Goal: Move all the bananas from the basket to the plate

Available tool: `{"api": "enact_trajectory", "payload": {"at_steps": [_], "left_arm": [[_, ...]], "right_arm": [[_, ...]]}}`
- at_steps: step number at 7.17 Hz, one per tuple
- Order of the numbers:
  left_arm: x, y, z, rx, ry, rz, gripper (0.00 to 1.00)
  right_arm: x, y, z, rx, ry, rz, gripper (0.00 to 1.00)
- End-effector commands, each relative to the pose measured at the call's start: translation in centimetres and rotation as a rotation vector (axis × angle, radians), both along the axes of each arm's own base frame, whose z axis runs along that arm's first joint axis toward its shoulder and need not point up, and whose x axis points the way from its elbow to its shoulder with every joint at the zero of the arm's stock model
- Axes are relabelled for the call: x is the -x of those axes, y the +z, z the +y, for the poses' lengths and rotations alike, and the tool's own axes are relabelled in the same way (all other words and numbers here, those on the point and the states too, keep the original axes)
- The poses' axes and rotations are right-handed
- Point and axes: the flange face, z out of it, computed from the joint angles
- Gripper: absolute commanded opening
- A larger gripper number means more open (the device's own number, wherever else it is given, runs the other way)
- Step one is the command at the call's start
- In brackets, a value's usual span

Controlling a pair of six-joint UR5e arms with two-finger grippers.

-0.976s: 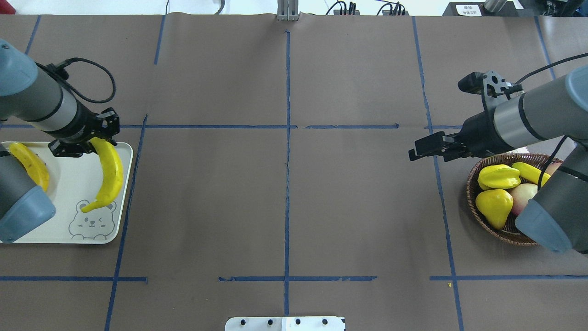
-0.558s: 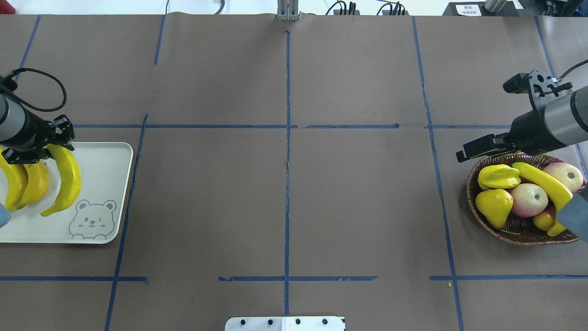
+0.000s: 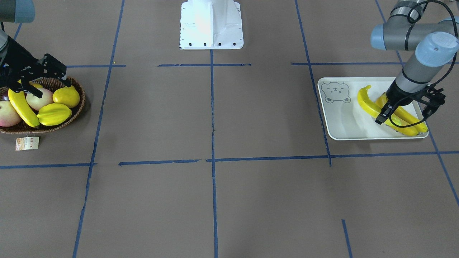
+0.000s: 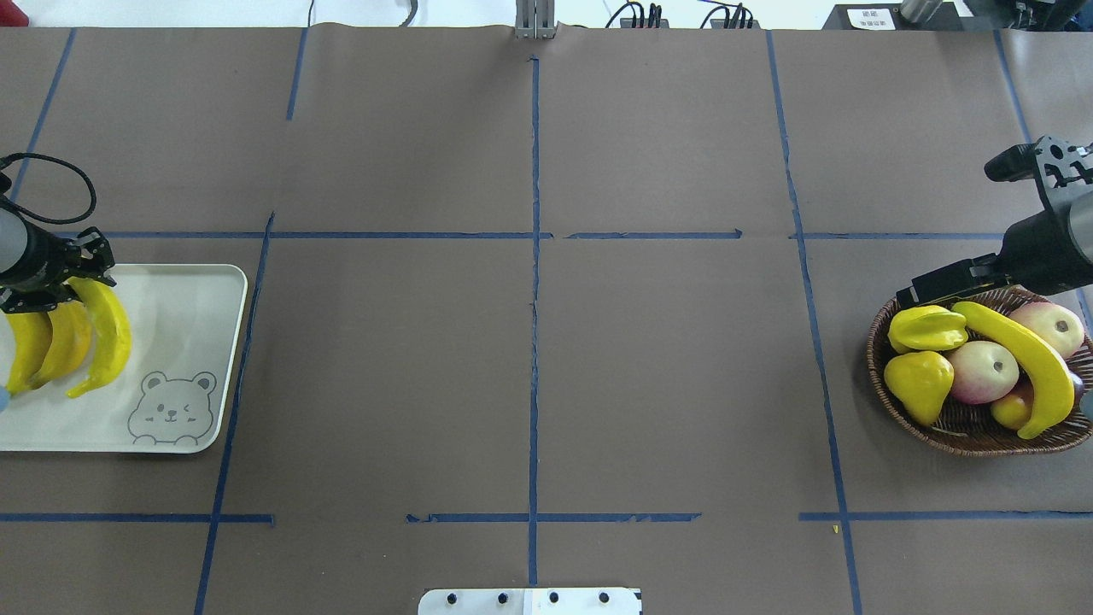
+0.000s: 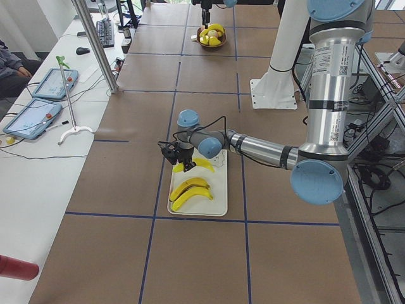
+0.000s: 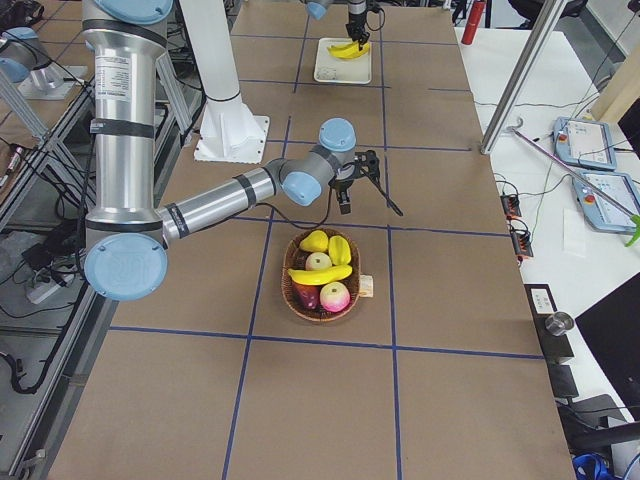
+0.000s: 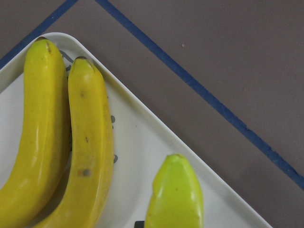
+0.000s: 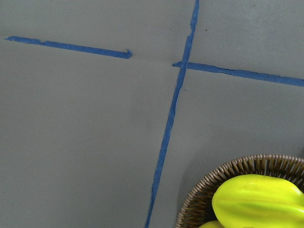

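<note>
Three bananas point(image 4: 51, 342) on the plate point(image 4: 196, 342), a fourth banana point(image 4: 1025, 354) in the basket point(image 4: 965, 424).
The left gripper point(image 4: 68, 282) pinches the third banana point(image 4: 107, 337) at its far end. Smooth and yellow, it runs near-to-far beside the other two, by the printed bear point(image 4: 168, 408). The fourth banana crosses the basket diagonally, with the right gripper point(image 4: 922, 292) spread over the rim. The tag point(image 3: 27, 143) is unreadable.

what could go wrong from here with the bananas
1. The left gripper grips the held banana by one end, close beside the two bananas on the plate. Releasing it may tip it onto them or nudge them toward the rim.
2. The last banana rests on apples in the basket, by the starfruit. The open right gripper may knock that fruit or drag the basket while grasping.
</note>
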Motion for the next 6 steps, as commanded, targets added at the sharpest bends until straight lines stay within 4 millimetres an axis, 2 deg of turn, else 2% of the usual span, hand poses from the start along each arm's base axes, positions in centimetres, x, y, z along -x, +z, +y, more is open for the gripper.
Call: {"api": "enact_trajectory", "payload": {"at_steps": [1, 2, 3, 4, 5, 6], "left_arm": [[0.0, 1.8, -0.1, 0.003, 0.006, -0.014, 0.30], [0.1, 2.1, -0.1, -0.014, 0.020, -0.015, 0.49], [0.3, 2.0, -0.2, -0.037, 0.034, -0.013, 0.83], [1.1, 1.5, -0.6, -0.044, 0.024, -0.004, 1.00], [1.7, 1.0, -0.8, -0.084, 0.054, -0.006, 1.00], [2.5, 0.4, -0.9, -0.097, 0.093, 0.029, 1.00]], "right_arm": [[-0.1, -0.1, 0.1, -0.004, -0.001, -0.001, 1.00], [-0.2, -0.2, 0.1, -0.004, 0.002, -0.002, 1.00], [-0.4, -0.2, 0.0, -0.007, 0.007, -0.002, 1.00], [-0.7, -0.3, 0.0, -0.008, 0.012, -0.003, 1.00], [-1.1, -0.1, 0.0, -0.003, 0.017, -0.001, 1.00], [-2.1, 1.5, 0.6, -0.018, 0.001, 0.022, 1.00]]}}
